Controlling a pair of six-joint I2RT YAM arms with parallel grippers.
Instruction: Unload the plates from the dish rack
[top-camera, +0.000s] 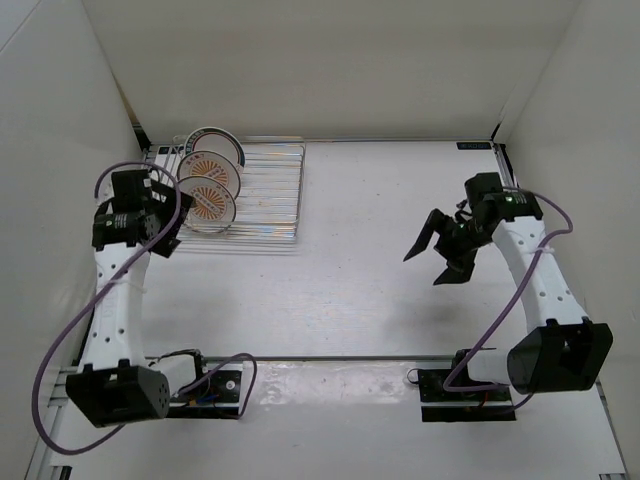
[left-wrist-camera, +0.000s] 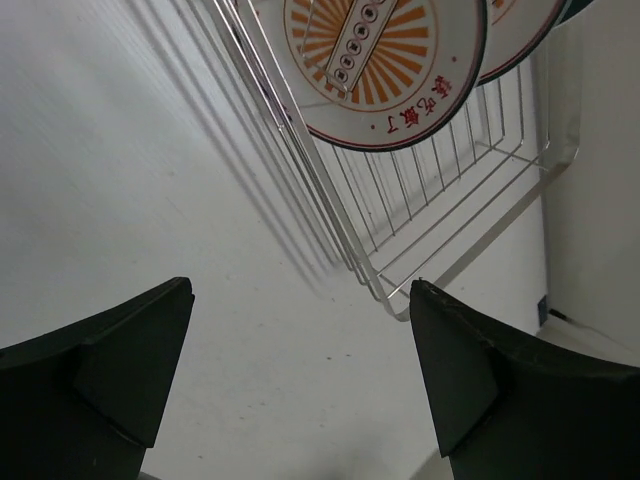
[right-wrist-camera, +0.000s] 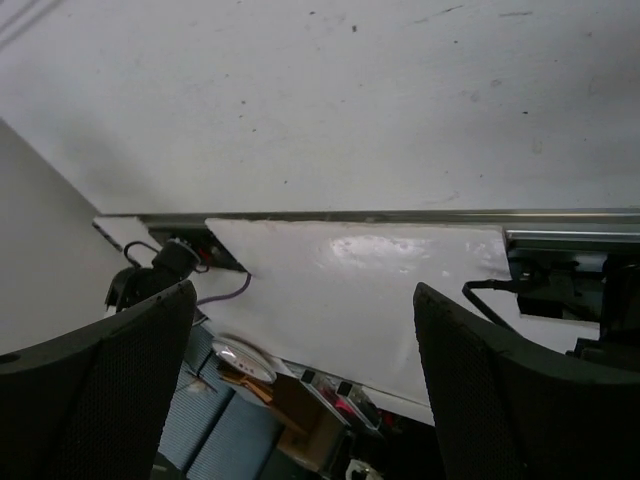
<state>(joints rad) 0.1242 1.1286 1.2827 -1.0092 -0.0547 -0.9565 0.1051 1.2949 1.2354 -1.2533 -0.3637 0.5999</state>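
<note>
The silver wire dish rack (top-camera: 262, 190) lies at the back left of the table. Three plates stand upright in its left end: the teal-rimmed one (top-camera: 212, 141) at the back, then two orange sunburst plates (top-camera: 213, 167) (top-camera: 208, 203). My left gripper (top-camera: 172, 213) is open and empty just left of the plates, apart from them. In the left wrist view the nearest sunburst plate (left-wrist-camera: 385, 60) and the rack's bars (left-wrist-camera: 440, 210) lie ahead of the open gripper (left-wrist-camera: 300, 290). My right gripper (top-camera: 432, 258) is open and empty above the table at the right.
White walls close in the table at the left, back and right. The right wrist view shows its open gripper (right-wrist-camera: 303, 290) over the table's front edge (right-wrist-camera: 400, 216), with clutter on the floor beyond. Purple cables run along both arms.
</note>
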